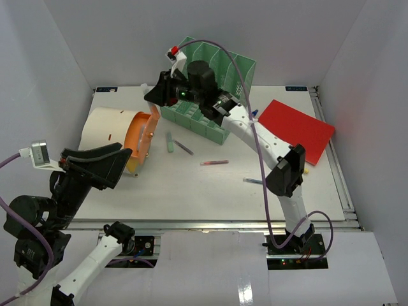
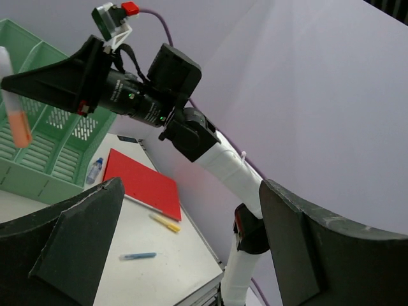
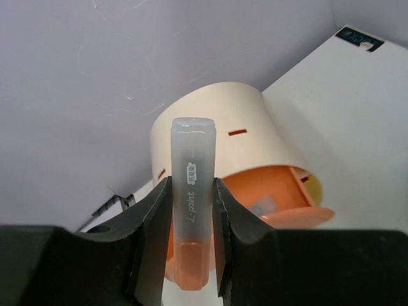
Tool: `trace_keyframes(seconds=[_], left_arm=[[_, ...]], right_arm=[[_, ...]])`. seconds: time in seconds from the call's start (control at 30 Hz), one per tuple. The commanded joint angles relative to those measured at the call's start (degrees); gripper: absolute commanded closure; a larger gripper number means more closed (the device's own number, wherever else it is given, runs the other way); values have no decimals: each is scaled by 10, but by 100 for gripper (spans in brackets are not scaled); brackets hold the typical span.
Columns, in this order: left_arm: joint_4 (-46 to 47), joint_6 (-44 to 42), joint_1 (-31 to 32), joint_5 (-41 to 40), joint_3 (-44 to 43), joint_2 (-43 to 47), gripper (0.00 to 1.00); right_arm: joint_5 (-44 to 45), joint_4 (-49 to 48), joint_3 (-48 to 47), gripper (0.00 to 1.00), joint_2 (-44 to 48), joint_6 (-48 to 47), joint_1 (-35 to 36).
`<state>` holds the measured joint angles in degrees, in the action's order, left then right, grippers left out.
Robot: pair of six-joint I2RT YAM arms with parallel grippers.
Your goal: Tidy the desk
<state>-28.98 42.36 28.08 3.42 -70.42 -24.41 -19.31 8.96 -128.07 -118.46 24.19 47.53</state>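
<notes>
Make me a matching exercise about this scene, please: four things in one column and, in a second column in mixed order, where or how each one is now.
Things:
1. highlighter
2. folder
3. pencil case
4. file rack

Places or states:
A. lies on its side at the left of the desk
B. lies flat at the right of the desk
C. is clamped in the right gripper
D. stands upright at the back of the desk

Pairs: 1-C, 2-B, 3-A, 4-D
</notes>
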Motion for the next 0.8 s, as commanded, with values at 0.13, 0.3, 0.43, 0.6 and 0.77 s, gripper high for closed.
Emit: trace_keyframes(seconds=[0.13,0.3,0.43,0.6,0.77], left_arm=[[-15,15,-1,-60,33,26,2],[-20,11,-1,-64,44,24,2],[-21,9,-1,-59,46,22,2],[-33,7,-1,-64,47,33,2],[-37,6,-1,-64,51,38,2]], right_arm=[[155,7,-115,92,-70,184,73],[149,11,-71,92,-77,242,74],[170,11,-40,92,-83,234,88],[210,9,-28,91,-80,208,98],[230,7,-15,83,-77,198,103]])
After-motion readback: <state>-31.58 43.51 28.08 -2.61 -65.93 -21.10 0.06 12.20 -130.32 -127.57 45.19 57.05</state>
